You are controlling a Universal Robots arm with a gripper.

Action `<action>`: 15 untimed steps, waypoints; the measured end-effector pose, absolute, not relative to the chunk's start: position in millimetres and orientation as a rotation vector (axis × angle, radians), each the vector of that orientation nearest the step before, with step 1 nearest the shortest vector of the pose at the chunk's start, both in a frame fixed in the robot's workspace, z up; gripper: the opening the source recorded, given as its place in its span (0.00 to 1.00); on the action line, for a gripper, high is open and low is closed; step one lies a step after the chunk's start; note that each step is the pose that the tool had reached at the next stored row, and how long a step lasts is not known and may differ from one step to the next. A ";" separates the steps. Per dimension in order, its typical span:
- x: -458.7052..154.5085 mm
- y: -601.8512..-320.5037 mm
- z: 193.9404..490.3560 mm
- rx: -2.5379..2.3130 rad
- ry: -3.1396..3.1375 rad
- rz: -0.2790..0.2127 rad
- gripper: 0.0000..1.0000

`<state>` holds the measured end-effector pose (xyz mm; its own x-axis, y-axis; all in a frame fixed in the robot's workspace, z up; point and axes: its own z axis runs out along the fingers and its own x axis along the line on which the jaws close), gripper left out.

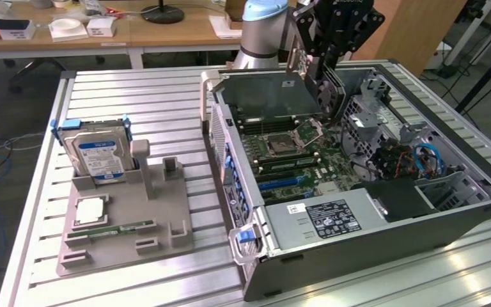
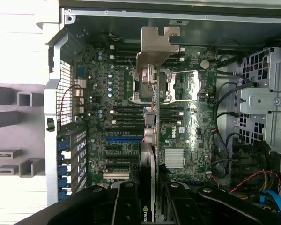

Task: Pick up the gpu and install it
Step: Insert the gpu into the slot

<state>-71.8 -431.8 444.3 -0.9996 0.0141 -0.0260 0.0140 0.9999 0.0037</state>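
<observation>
The gpu [image 2: 151, 154] is seen edge-on as a thin card, with its silver bracket [image 2: 157, 44] at the far end. My gripper [image 2: 152, 206] is shut on the card's near end, and a black finger [image 2: 126, 201] presses each face. In the exterior view the gripper [image 1: 321, 64] hangs over the open computer case [image 1: 228, 166]. The dark gpu [image 1: 327, 96] sits below it, above the motherboard [image 1: 293, 153] near the processor socket [image 1: 275, 144]. The card hovers above the board with its lower edge apart from the slots. The blue slot [image 2: 124, 138] lies beside the card's line.
On the exterior view's left, a grey holder tray [image 1: 126, 224] carries a hard drive [image 1: 100, 153] with a blue-white label, a processor [image 1: 90, 211] and a green memory stick [image 1: 113, 230]. The power supply [image 1: 322, 220] fills the case's near corner. Cables [image 1: 424, 160] crowd the drive bay side.
</observation>
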 end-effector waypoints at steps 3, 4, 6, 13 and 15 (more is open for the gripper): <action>-71.8 -431.8 444.3 0.022 3.115 0.005 0.26; -71.8 -431.8 444.3 0.022 3.115 0.005 0.26; -71.8 -431.8 444.3 0.022 3.115 0.005 0.26; -72.1 -431.8 444.3 -0.059 3.115 0.006 0.26; -72.3 -431.8 444.3 -0.102 3.114 0.007 0.26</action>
<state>-72.3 -431.8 444.3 -0.9975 -0.0656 -0.0260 -0.0657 0.9978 0.0035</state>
